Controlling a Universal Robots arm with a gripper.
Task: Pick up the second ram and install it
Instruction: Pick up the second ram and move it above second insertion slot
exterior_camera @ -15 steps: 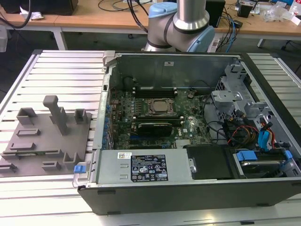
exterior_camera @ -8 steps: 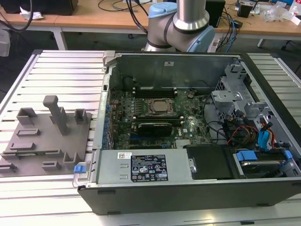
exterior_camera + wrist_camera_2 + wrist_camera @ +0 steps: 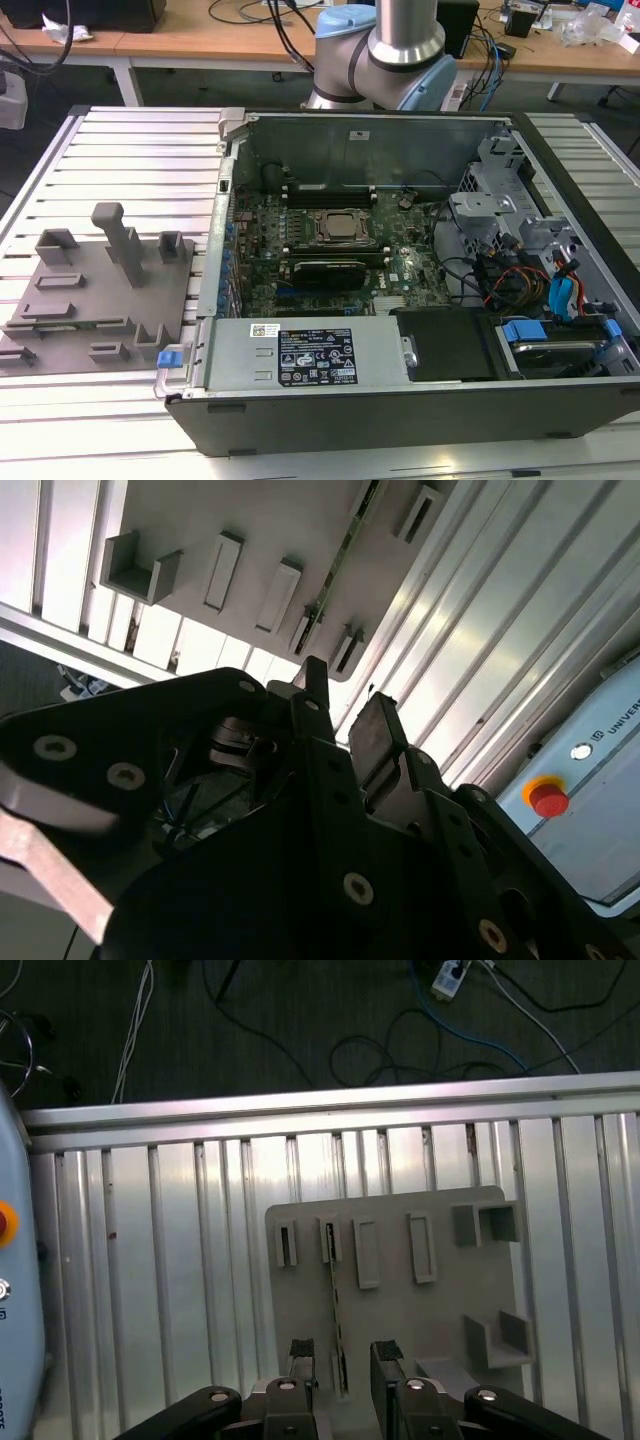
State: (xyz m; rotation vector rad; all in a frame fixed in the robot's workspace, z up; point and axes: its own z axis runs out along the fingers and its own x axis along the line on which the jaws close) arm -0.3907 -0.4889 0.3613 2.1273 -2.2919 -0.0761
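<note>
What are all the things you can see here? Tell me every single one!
thin green memory stick: one, green, standing on edge in a slot of the holder, in line with the gap between the jaws
grey plastic holder plate with slots: one, grey, on the table, at the exterior view's left of the case
open black computer case: one, black, lying on the table
green motherboard: one, green, inside the case
grey metal power supply box: one, grey, along the case's near wall
silver slatted metal table: one, silver, under everything
red round button: one, red, on a pale box beside the table
robot arm: one, silver and pale blue, behind the case
gripper: one, black, jaws open, above the holder
</note>
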